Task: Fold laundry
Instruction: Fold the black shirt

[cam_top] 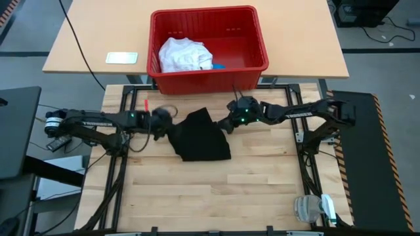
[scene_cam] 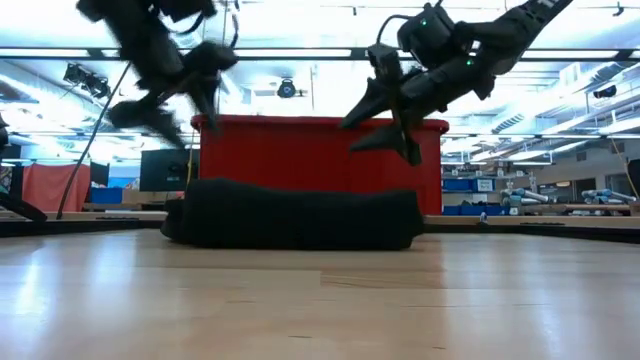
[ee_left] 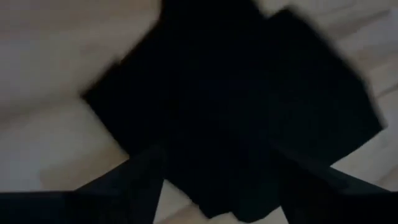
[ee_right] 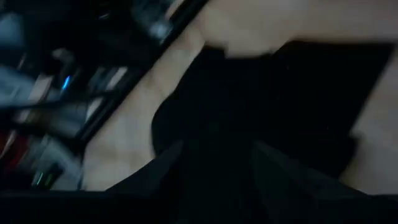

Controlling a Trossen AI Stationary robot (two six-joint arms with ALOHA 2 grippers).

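The black garment [cam_top: 200, 136] lies bunched just in front of the red basket [cam_top: 209, 49], with left gripper [cam_top: 162, 122] and right gripper [cam_top: 226, 123] both spread open above it holding nothing, so I'd grab opposite edges evenly before folding.

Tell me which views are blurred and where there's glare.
Both wrist views are smeared: the black garment is a soft dark mass. Low view: both grippers, left and right, are blurred against bright ceiling lights, and the table shows a pale sheen. High view is sharp and evenly lit.
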